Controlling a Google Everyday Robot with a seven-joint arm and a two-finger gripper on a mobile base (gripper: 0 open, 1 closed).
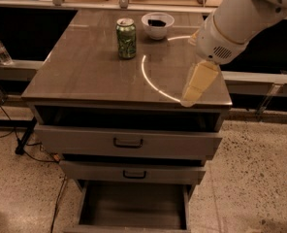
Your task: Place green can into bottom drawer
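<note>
Cream-coloured and wedge-shaped, the gripper (189, 98) hangs from a thick white arm (240, 18) that enters from two o'clock, its tip low over the front right part of the grey-brown cabinet top (80, 74), close to the front edge; it is fully open, and nothing can be seen in its hold. Just beside it, at nine o'clock, a bright curved streak of reflected light (148, 79) runs across the top. Between ten and eleven o'clock from the gripper, well apart from it, the green can (126, 39) stands upright on the back half of the top, silver lid up. At eleven o'clock, near the back edge and just right of the can, sits a white bowl (157, 25) with something dark inside. Below the top, at about eight o'clock from the gripper, the top drawer (129, 142) stands slightly pulled out, with a dark handle; under it the middle drawer (129, 174) is out a little as well. At seven o'clock, lowest of all, the bottom drawer (134, 208) is pulled far out, showing a dark flat floor between grey side walls. Speckled flooring (250, 178) surrounds the cabinet. Far off at nine o'clock, a clear plastic bottle (0, 50) stands on a low ledge, and dark cables (10, 127) trail on the floor beneath it.
</note>
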